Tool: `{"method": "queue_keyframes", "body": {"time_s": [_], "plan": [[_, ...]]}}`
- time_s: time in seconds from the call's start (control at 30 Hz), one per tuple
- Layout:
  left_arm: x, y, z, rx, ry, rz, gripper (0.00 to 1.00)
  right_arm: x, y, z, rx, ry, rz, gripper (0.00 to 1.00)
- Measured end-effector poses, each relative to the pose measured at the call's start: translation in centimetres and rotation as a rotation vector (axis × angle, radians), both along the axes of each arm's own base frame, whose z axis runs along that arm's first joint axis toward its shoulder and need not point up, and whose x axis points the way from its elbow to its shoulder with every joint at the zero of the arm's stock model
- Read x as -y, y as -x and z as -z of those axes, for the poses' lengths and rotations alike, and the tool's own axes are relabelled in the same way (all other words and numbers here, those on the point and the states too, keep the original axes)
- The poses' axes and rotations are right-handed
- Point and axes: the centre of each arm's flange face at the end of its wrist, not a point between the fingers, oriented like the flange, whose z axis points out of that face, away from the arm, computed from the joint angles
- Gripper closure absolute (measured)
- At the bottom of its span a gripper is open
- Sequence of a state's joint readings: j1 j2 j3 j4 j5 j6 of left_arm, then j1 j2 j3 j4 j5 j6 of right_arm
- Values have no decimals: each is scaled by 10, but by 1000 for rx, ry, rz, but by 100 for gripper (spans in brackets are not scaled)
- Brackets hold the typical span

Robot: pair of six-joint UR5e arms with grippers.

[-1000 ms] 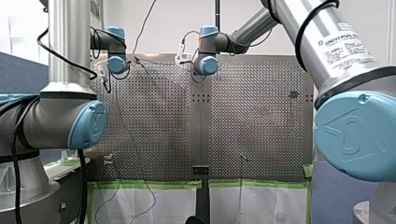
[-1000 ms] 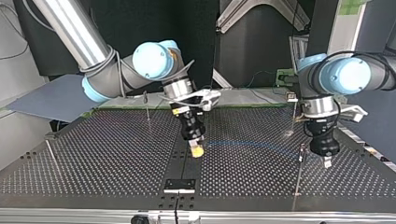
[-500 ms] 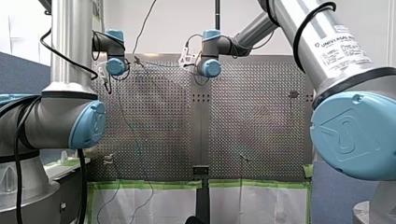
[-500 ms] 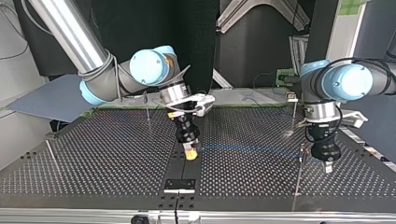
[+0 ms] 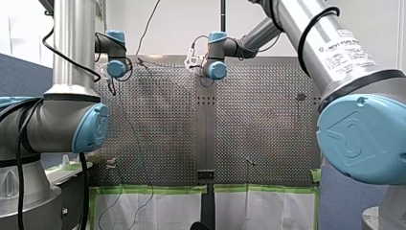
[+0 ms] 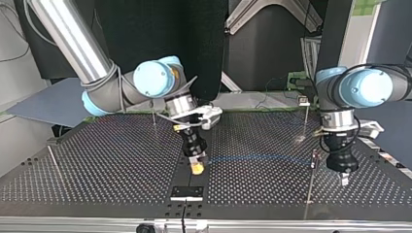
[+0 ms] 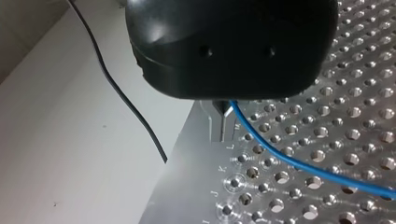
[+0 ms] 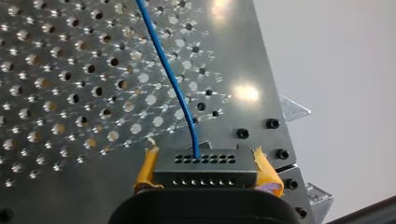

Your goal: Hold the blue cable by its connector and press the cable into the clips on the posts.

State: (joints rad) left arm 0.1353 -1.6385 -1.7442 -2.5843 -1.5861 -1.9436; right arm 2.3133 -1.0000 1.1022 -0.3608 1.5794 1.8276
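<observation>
Post [image 6: 310,187] stands between connector [image 8: 205,171] and left gripper [image 6: 344,180] (apart).

Pale wall [image 5: 177,24], blue partition [image 5: 19,72].

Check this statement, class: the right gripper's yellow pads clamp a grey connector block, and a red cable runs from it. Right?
Wrong colour: the right wrist view shows a thin blue cable running from the grey connector block, which the right gripper's yellow pads clamp.
</observation>
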Motion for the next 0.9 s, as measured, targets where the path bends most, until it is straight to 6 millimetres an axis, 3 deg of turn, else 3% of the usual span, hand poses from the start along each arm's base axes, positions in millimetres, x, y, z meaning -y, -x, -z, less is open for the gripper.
{"method": "queue_keyframes", "body": {"time_s": [0.37,0.43,0.47,0.53,0.57,0.63,0.9], "plan": [[0,-11,13,-33,-8,19,100,12,-2,-2,19,-8,-17,100],[0,-11,13,-33,-6,21,90,13,-3,1,16,-12,-18,100],[0,-11,13,-32,-5,22,90,13,-3,2,15,-13,-18,100],[-1,-11,13,-31,-3,23,55,13,-3,4,12,-16,-19,100],[-1,-11,12,-30,-1,24,55,13,-4,5,12,-17,-19,100],[-2,-11,12,-28,3,25,0,13,-4,5,11,-17,-20,100],[-6,-10,15,-37,55,30,0,11,-6,7,5,-21,-25,100]]}}
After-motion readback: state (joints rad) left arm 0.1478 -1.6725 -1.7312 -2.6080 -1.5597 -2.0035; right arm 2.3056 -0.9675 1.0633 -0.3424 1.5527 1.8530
